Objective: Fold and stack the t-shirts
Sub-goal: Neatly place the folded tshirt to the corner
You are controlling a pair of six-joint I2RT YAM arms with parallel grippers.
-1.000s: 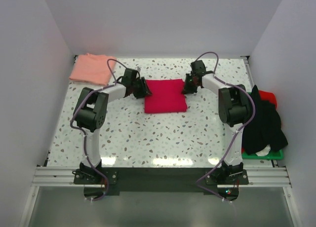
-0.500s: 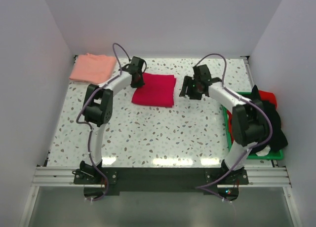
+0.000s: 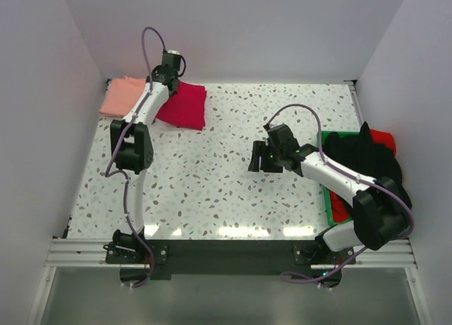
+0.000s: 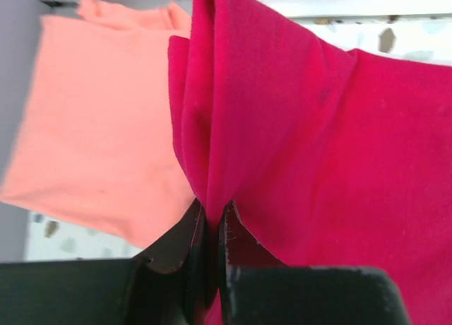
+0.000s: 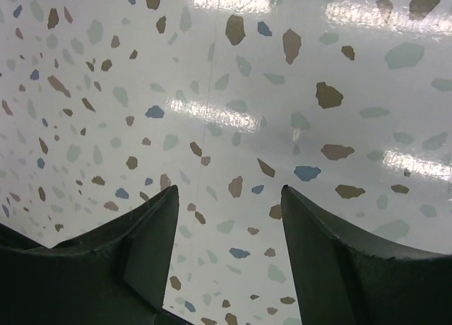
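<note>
Cloth fills the left wrist view: the crimson t-shirt (image 4: 339, 148) is pinched in a bunched ridge right between the black fingers of the left gripper (image 4: 210, 215), clenched tight on the fabric. Behind it, at the left of that frame, lies the salmon-pink t-shirt (image 4: 99, 127), flat and smooth.

From the overhead camera, the left gripper (image 3: 168, 72) is stretched far out to the upper left of the frame. The crimson t-shirt (image 3: 185, 106) shows there as a compact folded block, just right of the arm. The salmon-pink t-shirt (image 3: 123, 97) sits in the upper left corner, also a neat folded rectangle. The arm hides the seam between them, so I cannot tell whether the red edge overlaps the pink or only lies beside it.

Over on the other side, the right gripper (image 3: 260, 157) hangs at centre right above the speckled table (image 3: 212, 184), well apart from both shirts. Its own camera shows the right gripper (image 5: 229, 198) spread wide, nothing between the fingers, only bare table (image 5: 247, 92) below.

My read: both folds look done, and the stack is the job in hand. What is left is laying the red squarely on the pink and letting go. A heap of dark clothing (image 3: 371, 169) fills the green tray (image 3: 330, 205) at the right edge.
</note>
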